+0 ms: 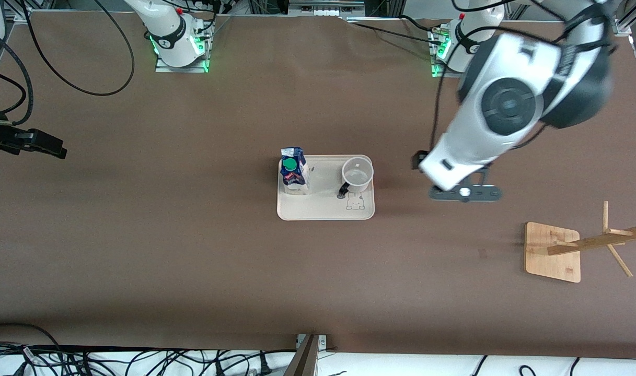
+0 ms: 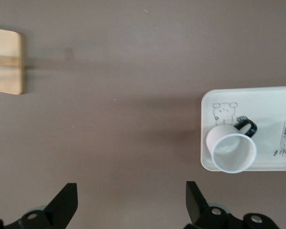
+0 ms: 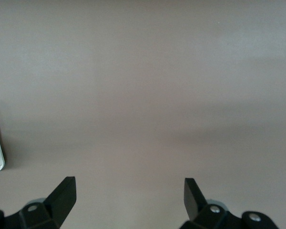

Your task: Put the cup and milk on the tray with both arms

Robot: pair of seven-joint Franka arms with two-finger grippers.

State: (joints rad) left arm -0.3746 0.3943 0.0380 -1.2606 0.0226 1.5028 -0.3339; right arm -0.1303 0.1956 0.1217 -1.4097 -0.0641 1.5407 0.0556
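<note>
One brown bench [image 1: 192,250], two arms, both up and empty-handed — reads as task finished, left arm still moving clear so nothing gets bumped. Left arm [image 1: 506,109] comes in from its base and hangs over bare bench between the tray and the wooden mug stand [image 1: 553,251]; left claw [image 2: 132,202] spread wide, nothing in it, pointing down at bare surface with the tray off to one side. Right claw [image 3: 130,200] also wide and empty, over bare bench at the right arm's end, well apart from the tray. One stand, bamboo base, lying toward the left arm's end, nearer the front camera than the tray — not part of the job. One cream tray [image 1: 325,209] mid-bench, rabbit drawing showing. On it: one milk [image 1: 294,171] carton, upright, green cap up, at the edge toward the right arm; one cup [image 1: 357,174], upright, mouth open, black handle turned toward the front camera, at the edge toward the left arm. Each item sits on its own arm's side, well apart from the other.
</note>
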